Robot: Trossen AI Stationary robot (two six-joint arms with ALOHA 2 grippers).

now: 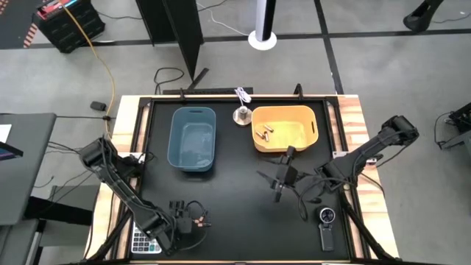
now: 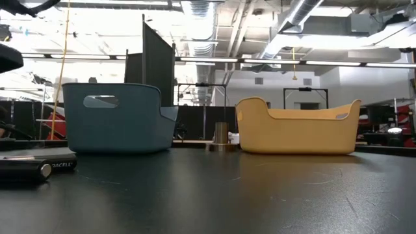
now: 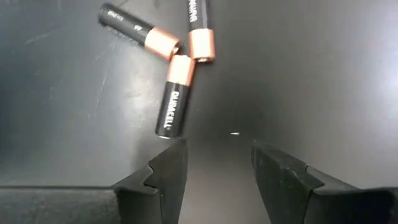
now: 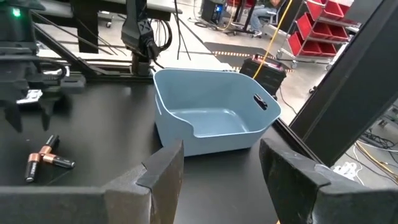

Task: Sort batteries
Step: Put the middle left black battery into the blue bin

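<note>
Left on black table [image 1: 235, 213]: blue plastic bin [image 1: 193, 138]. Right beside it: yellow plastic bin [image 1: 285, 127], holding silvery cylindrical batteries [image 1: 264, 133]. Between bins: small metal cylinder on a flat round base.

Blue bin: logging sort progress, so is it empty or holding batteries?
Empty. The blue bin shows a bare floor in the right wrist view; the high view also shows nothing inside.

Dark jointed arms, black fingers [image 3: 165, 180]
</note>
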